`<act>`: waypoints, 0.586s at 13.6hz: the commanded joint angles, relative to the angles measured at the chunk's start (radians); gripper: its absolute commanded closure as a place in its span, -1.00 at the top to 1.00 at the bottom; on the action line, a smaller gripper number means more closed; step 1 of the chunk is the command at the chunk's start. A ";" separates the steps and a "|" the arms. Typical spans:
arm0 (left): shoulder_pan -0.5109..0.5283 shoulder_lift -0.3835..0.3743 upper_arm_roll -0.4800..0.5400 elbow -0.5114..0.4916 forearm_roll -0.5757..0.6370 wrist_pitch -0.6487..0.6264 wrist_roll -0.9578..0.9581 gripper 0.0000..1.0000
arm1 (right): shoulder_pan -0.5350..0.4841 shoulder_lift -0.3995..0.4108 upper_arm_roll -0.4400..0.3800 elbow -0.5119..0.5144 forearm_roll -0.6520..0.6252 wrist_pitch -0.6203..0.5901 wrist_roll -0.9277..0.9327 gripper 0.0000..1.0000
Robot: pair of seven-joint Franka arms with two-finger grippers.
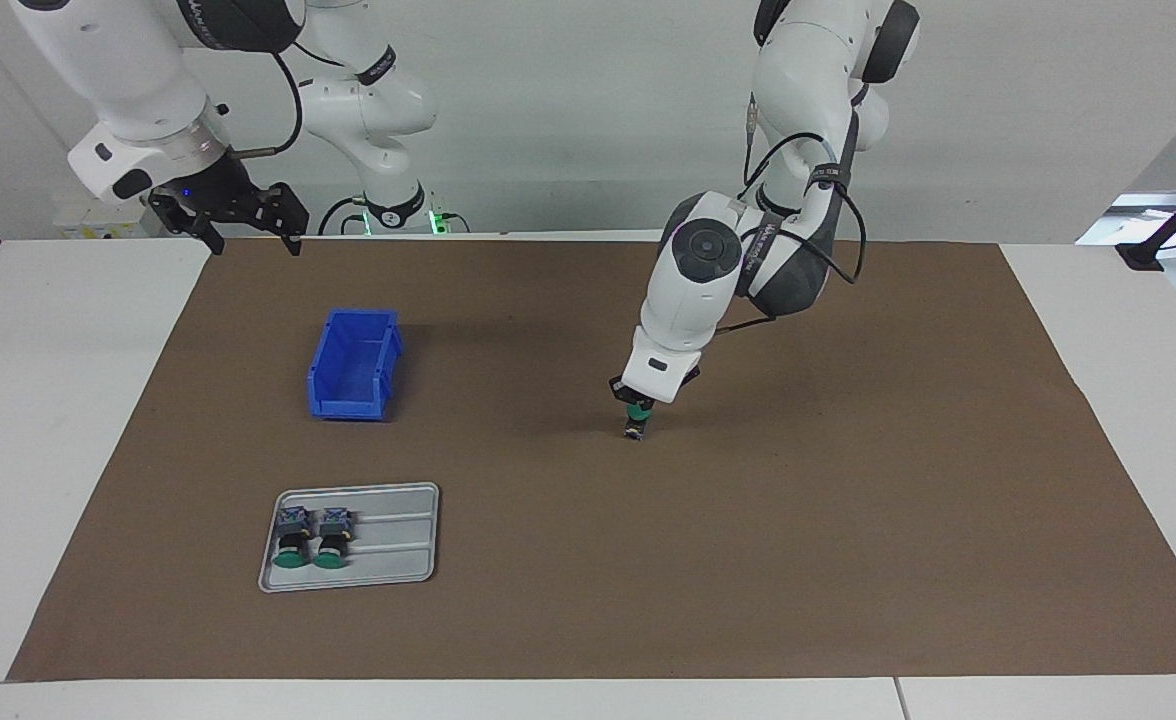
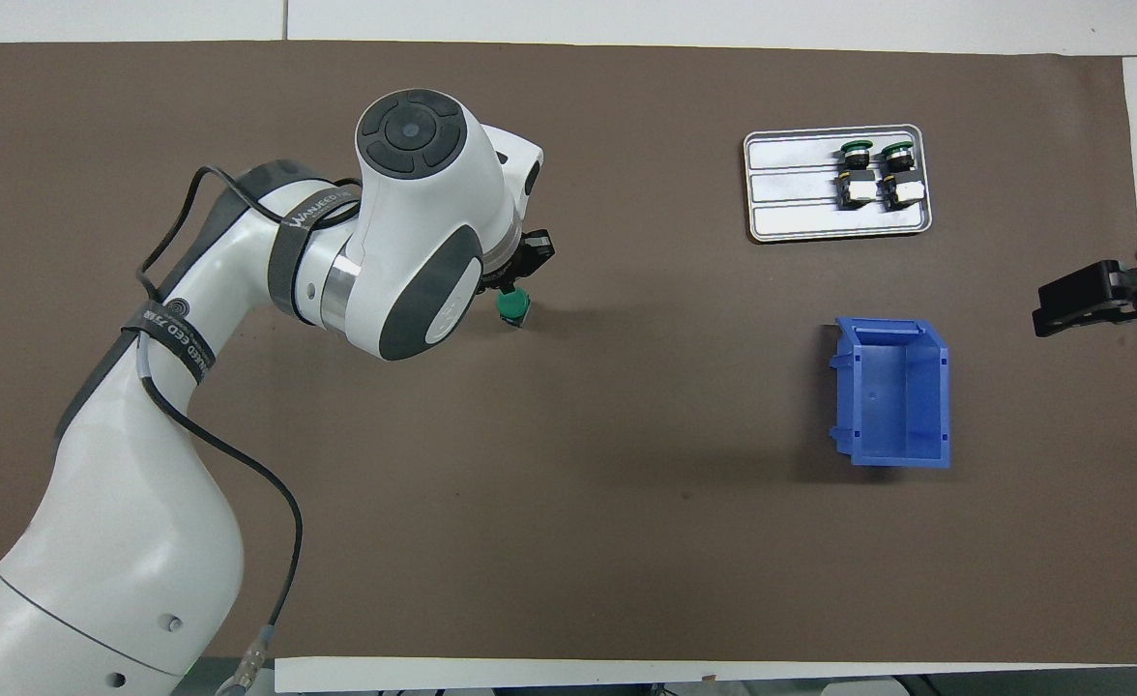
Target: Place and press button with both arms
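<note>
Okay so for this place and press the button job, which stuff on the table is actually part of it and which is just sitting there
Part of the job:
- button, held above the brown mat, left gripper shut on its green cap
- right gripper, open, waiting over the mat's right edge in the overhead view

Just lying about:
- two spare buttons on the grey tray
- blue bin

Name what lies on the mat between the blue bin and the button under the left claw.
Nothing: only bare brown mat separates the blue bin from the button, plainest in the overhead view.
</note>
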 commanded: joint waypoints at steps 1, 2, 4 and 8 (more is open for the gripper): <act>-0.019 0.011 0.014 -0.002 0.018 0.033 -0.026 -0.92 | -0.008 -0.009 0.003 -0.010 0.002 -0.003 -0.021 0.98; -0.030 0.011 0.015 -0.011 0.019 0.034 -0.026 -0.92 | -0.008 -0.009 0.003 -0.010 0.002 -0.003 -0.021 0.98; -0.036 0.009 0.015 -0.020 0.019 0.025 -0.028 -0.92 | -0.008 -0.009 0.003 -0.010 0.002 -0.003 -0.021 0.98; -0.045 0.003 0.015 -0.053 0.019 0.027 -0.028 -0.92 | -0.008 -0.009 0.003 -0.010 0.002 -0.003 -0.021 0.98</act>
